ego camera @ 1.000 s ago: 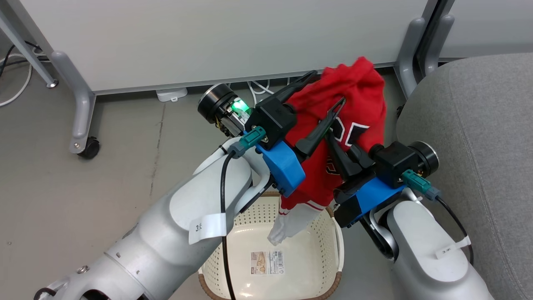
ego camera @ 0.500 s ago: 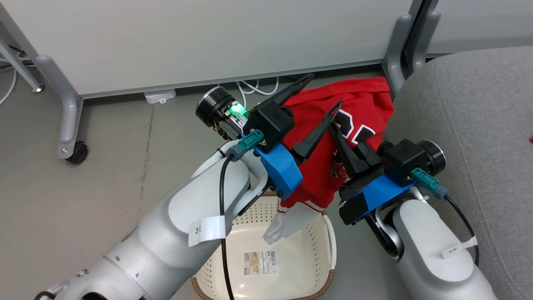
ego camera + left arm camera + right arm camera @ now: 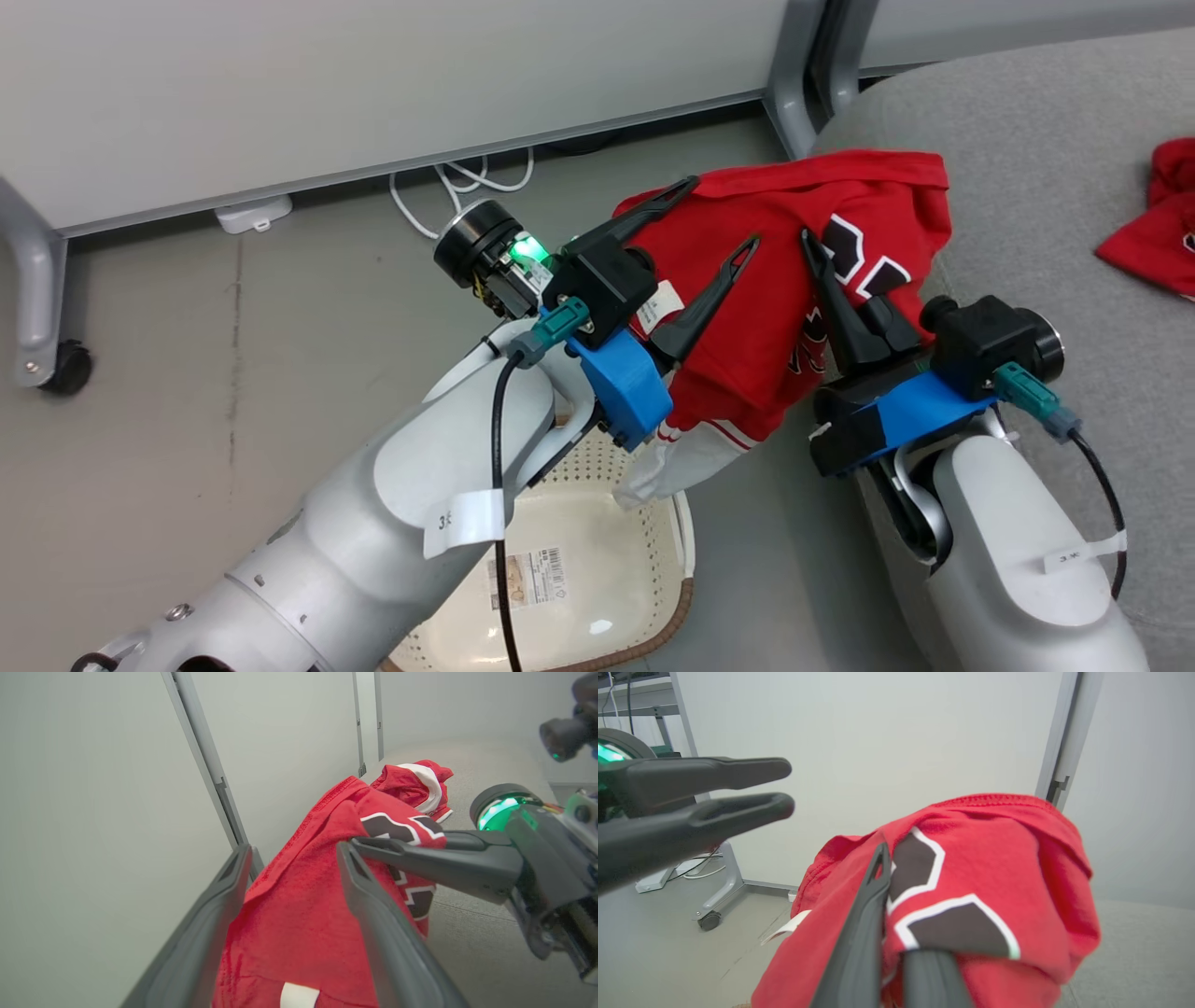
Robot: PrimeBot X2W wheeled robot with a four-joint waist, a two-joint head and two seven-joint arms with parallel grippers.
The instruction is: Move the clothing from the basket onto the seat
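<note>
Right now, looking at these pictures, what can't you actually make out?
1. Lettering on the red shirt: head and wrist views, folds and the right gripper cover most of it.
2. Second red garment on the sofa: head view, cut off by the right edge.
3. Inside of the basket: head view, partly hidden by the left arm and the bottom edge.

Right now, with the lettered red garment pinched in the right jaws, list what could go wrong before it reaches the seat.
1. The lettered garment hangs near the open left jaws, so pulling the right arm away could snag it there.
2. Its white tail hangs over the basket rim and might catch on it.
3. The shut right jaws pinch only a small fold. A slip would likely drop it on the floor, short of the seat.
</note>
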